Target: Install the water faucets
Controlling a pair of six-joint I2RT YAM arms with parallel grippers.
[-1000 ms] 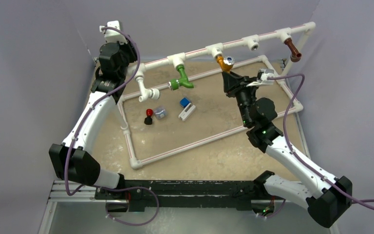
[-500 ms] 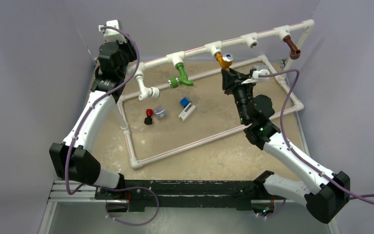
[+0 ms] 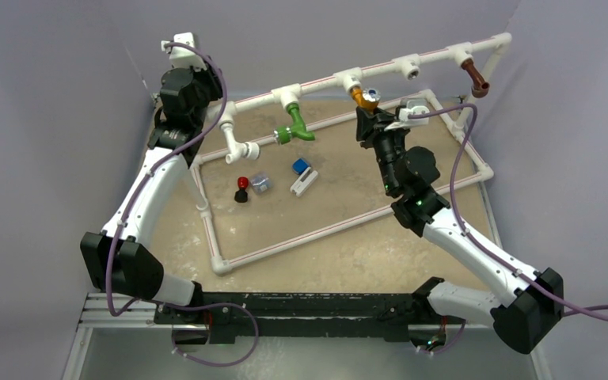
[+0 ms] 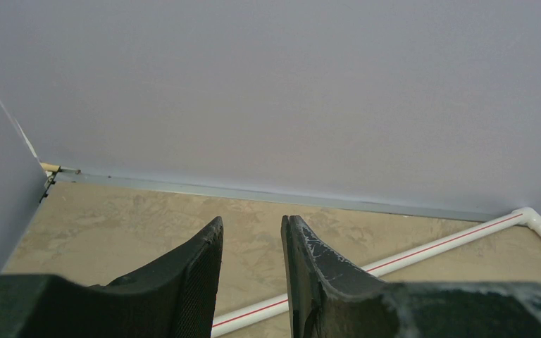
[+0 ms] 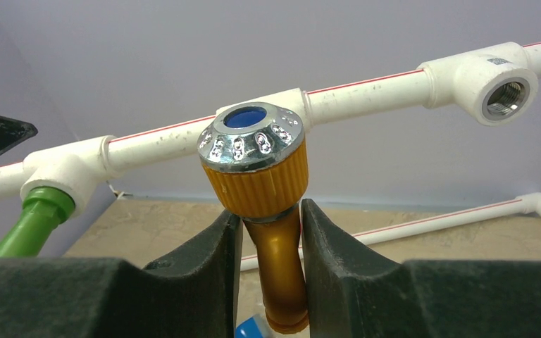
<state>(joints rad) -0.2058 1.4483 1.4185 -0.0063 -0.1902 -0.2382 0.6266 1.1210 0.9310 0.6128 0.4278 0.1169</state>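
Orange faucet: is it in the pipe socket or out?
In: orange faucet hangs from the white tee, right gripper clamped on its spout.

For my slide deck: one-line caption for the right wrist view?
Right gripper clamps the orange faucet by its neck, at a tee on the white pipe.

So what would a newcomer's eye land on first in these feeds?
The orange bent faucet with a silver round cap fills the right wrist view, its neck pinched by the right gripper under the white pipe rail. Next come the green bent faucet and the brown bent faucet hanging from that rail, with an empty threaded white tee socket between orange and brown.
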